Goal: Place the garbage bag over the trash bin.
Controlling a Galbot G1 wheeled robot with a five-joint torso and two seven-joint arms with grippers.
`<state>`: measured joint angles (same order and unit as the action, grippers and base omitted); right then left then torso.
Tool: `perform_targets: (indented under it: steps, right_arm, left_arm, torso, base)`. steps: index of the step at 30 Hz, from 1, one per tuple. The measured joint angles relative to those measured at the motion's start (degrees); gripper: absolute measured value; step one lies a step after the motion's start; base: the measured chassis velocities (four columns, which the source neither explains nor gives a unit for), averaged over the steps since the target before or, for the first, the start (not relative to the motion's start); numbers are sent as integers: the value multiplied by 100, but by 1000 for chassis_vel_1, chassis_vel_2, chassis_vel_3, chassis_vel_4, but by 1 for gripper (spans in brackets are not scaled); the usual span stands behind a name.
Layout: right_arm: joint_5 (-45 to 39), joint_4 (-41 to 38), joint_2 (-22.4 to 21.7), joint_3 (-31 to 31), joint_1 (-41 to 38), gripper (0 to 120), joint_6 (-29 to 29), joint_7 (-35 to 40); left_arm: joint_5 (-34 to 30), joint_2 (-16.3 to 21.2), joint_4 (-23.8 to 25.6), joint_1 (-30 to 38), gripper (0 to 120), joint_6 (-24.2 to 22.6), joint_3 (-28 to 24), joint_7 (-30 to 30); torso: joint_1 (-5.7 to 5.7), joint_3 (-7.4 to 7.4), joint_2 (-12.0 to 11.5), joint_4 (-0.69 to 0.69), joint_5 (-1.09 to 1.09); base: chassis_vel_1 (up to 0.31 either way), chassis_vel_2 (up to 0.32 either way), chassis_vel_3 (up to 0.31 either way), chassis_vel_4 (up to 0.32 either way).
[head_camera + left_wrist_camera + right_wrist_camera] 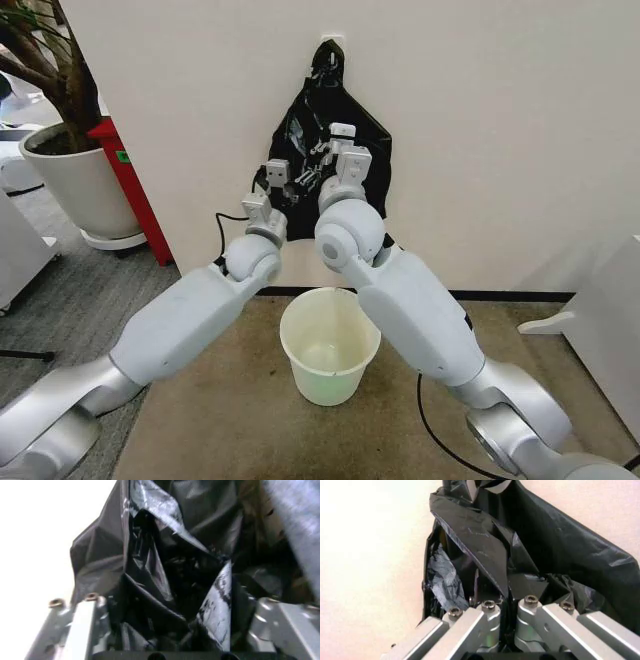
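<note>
The garbage bag (330,120) was a thin, glossy black plastic sheet, creased and crinkled, hanging flat against the white wall (480,120) from a knotted top at a small hook, and widening downward like a house shape. It hung directly above the trash bin (329,345), well clear of it.

Both arms reached up to the bag's lower half. The left tool (276,178) was at the bag's left edge; in the left wrist view its fingers (82,626) stood spread wide with folds of black plastic (165,592) bunched between them, not pinched. The right tool (343,145) was pressed against the middle of the bag; in the right wrist view its two fingers (485,613) were shut, black plastic (560,555) crowding around them, and I could not tell whether any was clamped.

The bin was a small round cream-white bucket with a rolled rim, standing upright on the brown carpet (230,420) between the two forearms, with nothing visible inside. To the left stood a large white plant pot (75,185) and a red panel (130,185).
</note>
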<state>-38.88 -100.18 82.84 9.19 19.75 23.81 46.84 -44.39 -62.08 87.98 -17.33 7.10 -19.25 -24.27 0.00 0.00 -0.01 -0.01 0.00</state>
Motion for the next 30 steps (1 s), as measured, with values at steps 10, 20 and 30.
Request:
perform_targets:
  steps: [10, 20, 30]
  right_arm:
    - [149, 52, -88, -64, 126, 0, -58, -109]
    - [273, 108, -13, -92, 136, 0, -94, -188]
    - [163, -313, -490, -184, 459, 0, -44, -162]
  left_arm:
    - [161, 177, 442, -293, 20, -58, 300, -145]
    - [154, 410, 784, -525, 0, -37, 634, -155]
    - [-37, 614, 1180, -909, 0, 76, 1008, -84]
  torso:
    - [0, 0, 0, 1, -1]
    - [0, 0, 0, 1, -1]
    - [0, -1, 2, 0, 1]
  base:
    - [0, 0, 0, 0]
    - [0, 0, 0, 0]
    - [0, 0, 0, 0]
